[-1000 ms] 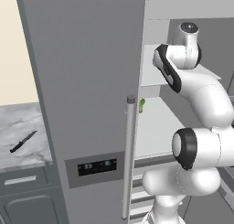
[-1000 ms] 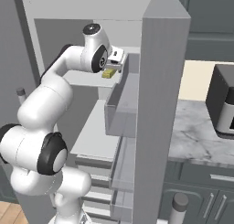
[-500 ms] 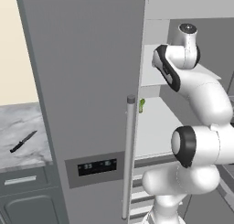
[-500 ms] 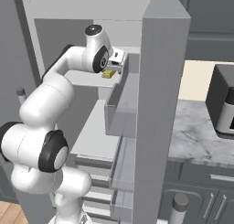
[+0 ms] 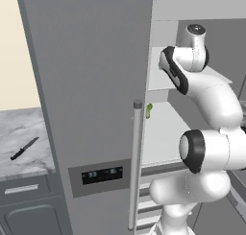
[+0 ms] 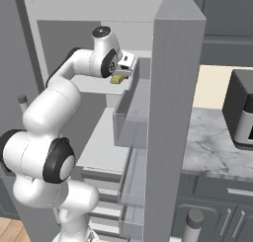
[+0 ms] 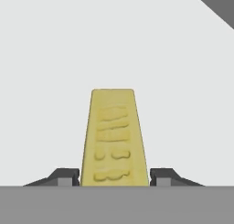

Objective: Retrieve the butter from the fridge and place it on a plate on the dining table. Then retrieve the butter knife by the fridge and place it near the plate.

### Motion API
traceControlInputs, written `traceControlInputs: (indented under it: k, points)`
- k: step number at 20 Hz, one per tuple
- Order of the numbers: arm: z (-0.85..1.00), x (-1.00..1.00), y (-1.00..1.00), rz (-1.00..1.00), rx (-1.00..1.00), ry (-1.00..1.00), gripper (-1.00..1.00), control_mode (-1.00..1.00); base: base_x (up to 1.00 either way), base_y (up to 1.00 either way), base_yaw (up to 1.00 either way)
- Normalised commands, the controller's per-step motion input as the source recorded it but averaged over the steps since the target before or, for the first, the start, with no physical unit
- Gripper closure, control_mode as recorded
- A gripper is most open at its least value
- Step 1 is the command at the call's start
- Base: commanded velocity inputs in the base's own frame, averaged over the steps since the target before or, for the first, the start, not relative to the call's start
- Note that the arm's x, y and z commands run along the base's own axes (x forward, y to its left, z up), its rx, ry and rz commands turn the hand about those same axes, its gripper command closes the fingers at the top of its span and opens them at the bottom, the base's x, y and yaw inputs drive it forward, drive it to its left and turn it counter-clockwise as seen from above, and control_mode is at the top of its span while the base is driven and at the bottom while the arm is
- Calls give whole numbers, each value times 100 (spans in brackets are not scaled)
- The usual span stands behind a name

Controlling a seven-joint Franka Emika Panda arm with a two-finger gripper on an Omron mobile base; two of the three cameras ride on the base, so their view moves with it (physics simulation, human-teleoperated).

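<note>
The butter (image 7: 114, 136), a small yellow stick, lies on the white upper shelf inside the open fridge (image 5: 86, 85). In the hand view my gripper (image 7: 114, 176) has a dark fingertip pressed against each long side of the stick, shut on it. From the right base view the butter (image 6: 117, 79) rests on the shelf just under the gripper (image 6: 124, 69), beside the door bin. The black butter knife (image 5: 24, 148) lies on the marble counter left of the fridge. The plate and the dining table are out of view.
A small green item (image 5: 149, 110) sits on the lower shelf behind the long door handle (image 5: 136, 167). The open fridge door (image 6: 173, 112) stands close on the arm's right. A dark appliance (image 6: 242, 107) stands on the marble counter (image 6: 217, 142) beyond it.
The hand has crept a little further over the butter on the shelf. The butter itself has not moved.
</note>
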Motion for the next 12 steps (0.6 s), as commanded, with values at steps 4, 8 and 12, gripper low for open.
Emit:
traceControlInputs:
  k: [4, 8, 12]
  points:
    - [0, -27, 0, 0, 0, -4, 100, -100, 0, 0, 0]
    - [1, -51, 0, 0, 0, -7, 100, -100, 0, 0, 0]
    - [2, -51, 4, 0, 0, -6, 100, -100, 0, 0, 0]
